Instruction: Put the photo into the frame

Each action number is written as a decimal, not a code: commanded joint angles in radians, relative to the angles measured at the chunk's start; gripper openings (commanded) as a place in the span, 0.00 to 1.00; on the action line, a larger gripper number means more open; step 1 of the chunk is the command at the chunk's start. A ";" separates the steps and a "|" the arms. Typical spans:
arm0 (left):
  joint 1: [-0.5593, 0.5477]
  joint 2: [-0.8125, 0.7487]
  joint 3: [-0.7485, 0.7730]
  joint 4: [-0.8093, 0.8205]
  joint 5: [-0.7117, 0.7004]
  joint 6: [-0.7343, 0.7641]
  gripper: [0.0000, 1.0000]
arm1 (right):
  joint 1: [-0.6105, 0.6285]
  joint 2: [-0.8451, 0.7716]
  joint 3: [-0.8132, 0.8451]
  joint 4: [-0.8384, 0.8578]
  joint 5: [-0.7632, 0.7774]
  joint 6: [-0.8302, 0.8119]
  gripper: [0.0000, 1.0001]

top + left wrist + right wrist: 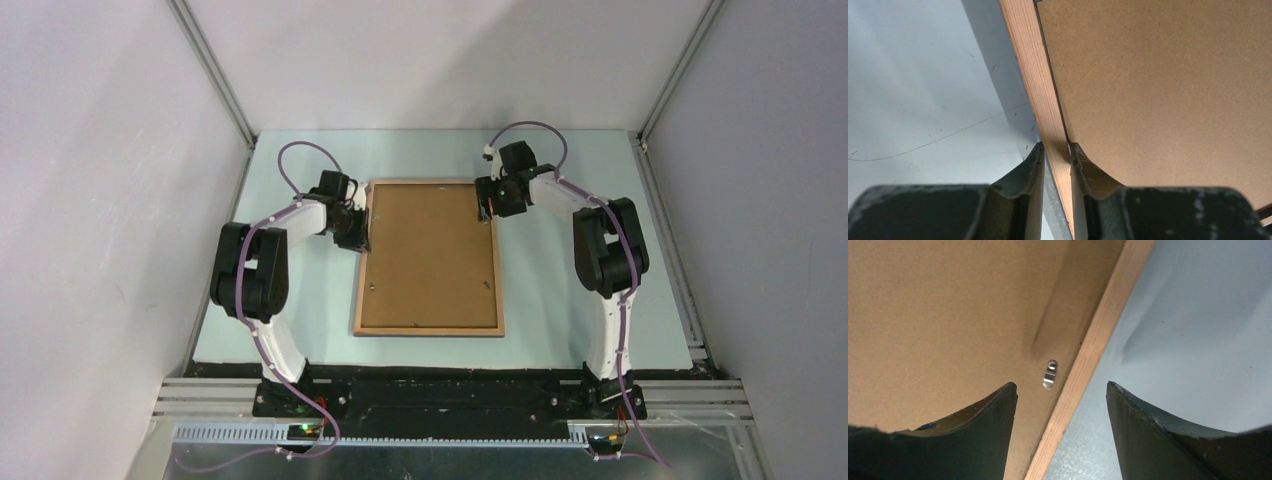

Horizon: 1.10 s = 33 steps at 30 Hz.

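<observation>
Seen on my overhead feed, a solid brown backing board (428,255) lies flat at the centre of the pale blue-green table (560,300), its long side running top to bottom of the picture. Plain grey walls (100,150) close in the table on three sides, with aluminium posts (215,70) rising from the upper corners. My right wrist feed shows a small metal clip (1050,374) at mid-picture, near the board's edge. My left wrist feed shows a thin curved line (938,140) on the table at left.

No readable text or labels
</observation>
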State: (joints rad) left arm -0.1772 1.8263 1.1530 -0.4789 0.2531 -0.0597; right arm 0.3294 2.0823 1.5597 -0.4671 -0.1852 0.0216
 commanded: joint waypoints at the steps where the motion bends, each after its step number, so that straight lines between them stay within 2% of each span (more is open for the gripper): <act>1: -0.007 0.018 0.025 -0.005 0.060 0.035 0.00 | 0.028 0.023 0.056 -0.035 0.050 -0.039 0.70; 22: -0.008 0.035 0.025 -0.006 0.079 0.028 0.00 | 0.028 0.038 0.078 -0.079 0.091 -0.061 0.60; 33: -0.007 0.048 0.030 -0.007 0.105 0.008 0.00 | 0.026 0.055 0.101 -0.106 0.068 -0.066 0.44</act>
State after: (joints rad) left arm -0.1761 1.8458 1.1690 -0.4843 0.2947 -0.0616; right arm 0.3519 2.1330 1.6169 -0.5591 -0.1139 -0.0273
